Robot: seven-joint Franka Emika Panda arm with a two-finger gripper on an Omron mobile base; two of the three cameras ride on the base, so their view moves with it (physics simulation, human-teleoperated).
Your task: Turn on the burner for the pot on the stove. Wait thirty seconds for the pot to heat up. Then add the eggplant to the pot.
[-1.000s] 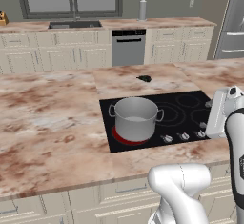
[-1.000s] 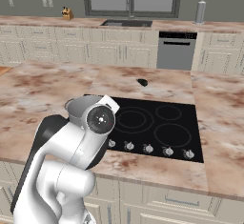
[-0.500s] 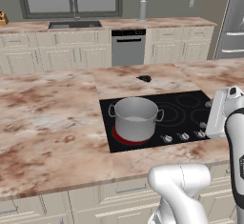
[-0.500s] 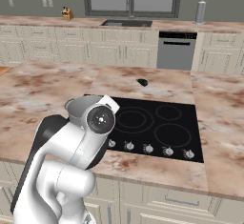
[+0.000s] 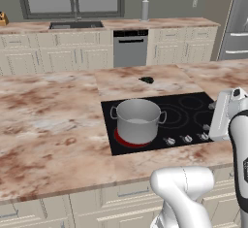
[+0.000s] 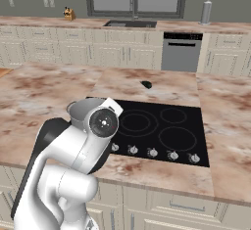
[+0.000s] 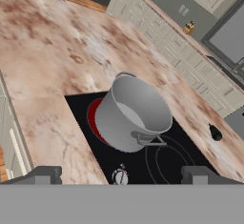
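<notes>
The pot (image 5: pixel 138 121) stood upright and lidless on the front left zone of the stove (image 5: pixel 193 104), set into the marbled tabletop (image 5: pixel 53 125). Under it the burner (image 5: pixel 125 139) glowed red, the glow showing as a crescent around the pot's base on the near side. From the hand view the same pot (image 7: pixel 131 116) was seen from above, with one loop handle facing the camera and the red ring (image 7: pixel 95 123) visible on its far-left side. A row of small silver knobs (image 5: pixel 186 138) ran along the stove's front edge; one knob (image 7: pixel 119 176) sat just before the tool. The eggplant (image 5: pixel 147 80) lay on the tabletop just beyond the stove's back edge, well apart from the pot, and showed again as a small dark lump (image 6: pixel 146 84) in the right base view and near the right edge of the hand view (image 7: pixel 215 133). The tool (image 7: pixel 122 175) hung above the stove's front edge with its two dark fingers spread wide and nothing between them. No brand, label or readable writing could be made out on the pot, the stove or the knobs.
</notes>
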